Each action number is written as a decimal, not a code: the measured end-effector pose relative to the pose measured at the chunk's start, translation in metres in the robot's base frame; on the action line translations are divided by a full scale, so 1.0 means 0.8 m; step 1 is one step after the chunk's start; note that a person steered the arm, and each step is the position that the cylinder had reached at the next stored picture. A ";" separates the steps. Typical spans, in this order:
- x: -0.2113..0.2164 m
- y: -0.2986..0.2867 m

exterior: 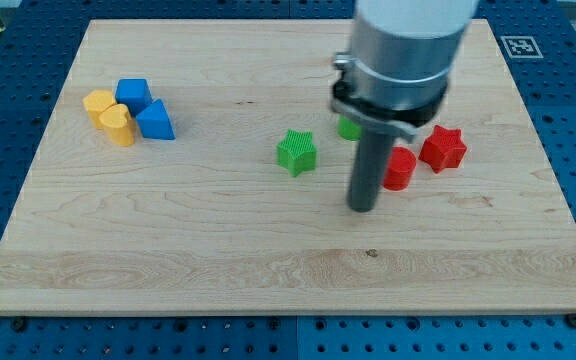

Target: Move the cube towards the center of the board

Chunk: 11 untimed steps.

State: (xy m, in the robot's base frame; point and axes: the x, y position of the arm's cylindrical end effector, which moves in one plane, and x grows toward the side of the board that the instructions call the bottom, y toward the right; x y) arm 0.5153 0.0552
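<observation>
A blue cube sits at the view's upper left in a cluster with a blue triangular block, a yellow hexagon block and a yellow heart-shaped block. My tip rests on the board right of centre, far to the right of the cube. It is just left of a red cylinder-like block and right of a green star.
A red star lies right of the red block. A second green block is mostly hidden behind the arm. The wooden board lies on a blue perforated table, with a marker tag at the upper right.
</observation>
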 end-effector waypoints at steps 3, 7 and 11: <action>-0.012 -0.376; -0.144 -0.450; -0.186 -0.375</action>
State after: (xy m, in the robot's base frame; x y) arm 0.3669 -0.2452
